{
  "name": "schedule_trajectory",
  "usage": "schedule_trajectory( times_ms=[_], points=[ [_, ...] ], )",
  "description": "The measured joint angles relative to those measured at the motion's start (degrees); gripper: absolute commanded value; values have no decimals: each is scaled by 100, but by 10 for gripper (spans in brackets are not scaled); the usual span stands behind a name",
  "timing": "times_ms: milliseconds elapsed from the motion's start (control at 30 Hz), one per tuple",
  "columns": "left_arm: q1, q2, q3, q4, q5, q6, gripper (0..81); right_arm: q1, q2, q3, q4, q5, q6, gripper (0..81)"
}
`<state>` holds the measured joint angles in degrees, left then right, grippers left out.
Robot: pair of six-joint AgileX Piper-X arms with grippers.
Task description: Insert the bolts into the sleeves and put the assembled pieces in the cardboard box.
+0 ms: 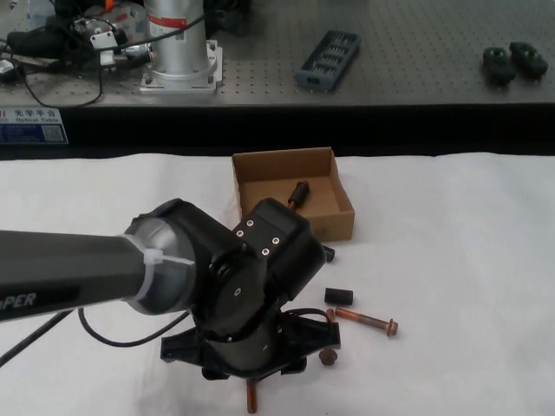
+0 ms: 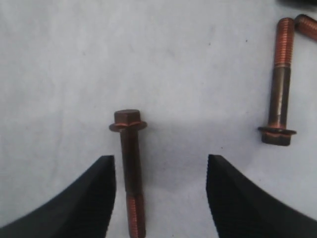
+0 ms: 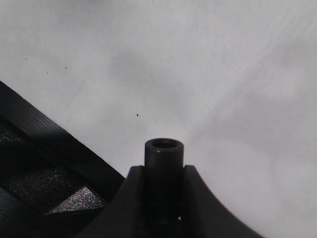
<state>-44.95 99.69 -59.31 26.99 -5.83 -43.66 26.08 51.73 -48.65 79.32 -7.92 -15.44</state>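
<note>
Left fingers [image 2: 74, 203] stand wide open astride a bolt [image 2: 132, 168]; right fingers [image 3: 208, 208] clamp a sleeve [image 3: 164, 158]. The high view adds the cardboard box [image 1: 338, 224] beyond the left arm [image 1: 87, 269].

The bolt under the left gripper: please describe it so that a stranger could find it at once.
On the white cloth, in front of the cardboard box, the left gripper hangs open. The copper bolt lies between its fingers, close to one of them. Unlike the loose bolt beside it, it alone lies inside that gap.
</note>
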Motion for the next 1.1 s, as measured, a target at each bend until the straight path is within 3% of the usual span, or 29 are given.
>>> schedule_trajectory(
  times_ms=[467,933,1000,1100],
  points=[
    [0,11,0,-10,-469,11,401,0,0,0,0,0,0,27],
    [0,361,0,-22,-381,11,399,0,0,0,0,0,0,27],
    [0,360,0,-22,-381,11,368,0,0,0,0,0,0,27],
    [0,360,0,-22,-381,11,234,0,0,0,0,0,0,27]
  ],
)
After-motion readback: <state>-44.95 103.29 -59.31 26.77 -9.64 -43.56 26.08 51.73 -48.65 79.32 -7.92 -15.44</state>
